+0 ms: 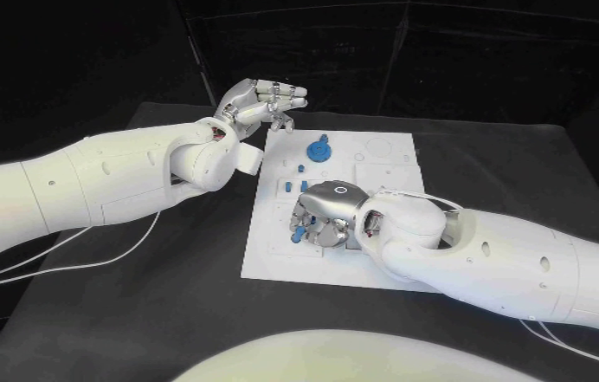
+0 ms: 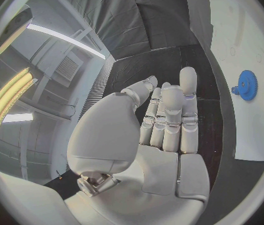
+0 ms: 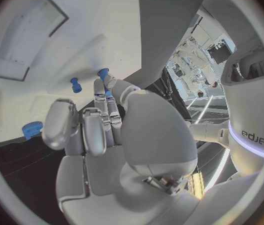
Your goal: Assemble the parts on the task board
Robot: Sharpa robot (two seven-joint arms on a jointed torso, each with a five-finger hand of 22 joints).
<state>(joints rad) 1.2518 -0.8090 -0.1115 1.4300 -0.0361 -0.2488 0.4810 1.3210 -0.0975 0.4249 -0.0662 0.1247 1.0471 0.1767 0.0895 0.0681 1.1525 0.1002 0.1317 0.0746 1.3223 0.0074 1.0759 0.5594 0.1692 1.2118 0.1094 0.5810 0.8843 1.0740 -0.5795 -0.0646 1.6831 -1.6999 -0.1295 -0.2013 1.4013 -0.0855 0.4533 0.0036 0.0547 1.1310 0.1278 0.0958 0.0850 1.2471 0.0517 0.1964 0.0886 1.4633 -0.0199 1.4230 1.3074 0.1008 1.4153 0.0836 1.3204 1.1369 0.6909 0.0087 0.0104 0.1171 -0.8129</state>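
The left hand (image 1: 260, 103) is raised near the far-left corner of the task board (image 1: 277, 256), fingers straight and together, holding nothing. The right hand (image 1: 322, 217) rests over the board's middle, fingers curled beside small blue pegs (image 3: 76, 84); whether it holds one I cannot tell. A blue gear (image 1: 321, 151) stands near the board's far edge.

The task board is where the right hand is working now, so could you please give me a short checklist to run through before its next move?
1. Task board lies flat on the table: ok.
2. Left hand clear of the board, raised beyond its far left corner, holding nothing: ok.
3. Blue gear stands on the board's far part, apart from both hands: ok.
4. Right hand is down over the board's middle: ok.
5. Small blue part lies at the right hand's fingers; whether it is gripped: cannot tell.
6. Small blue pegs lie just ahead of the right hand: ok.
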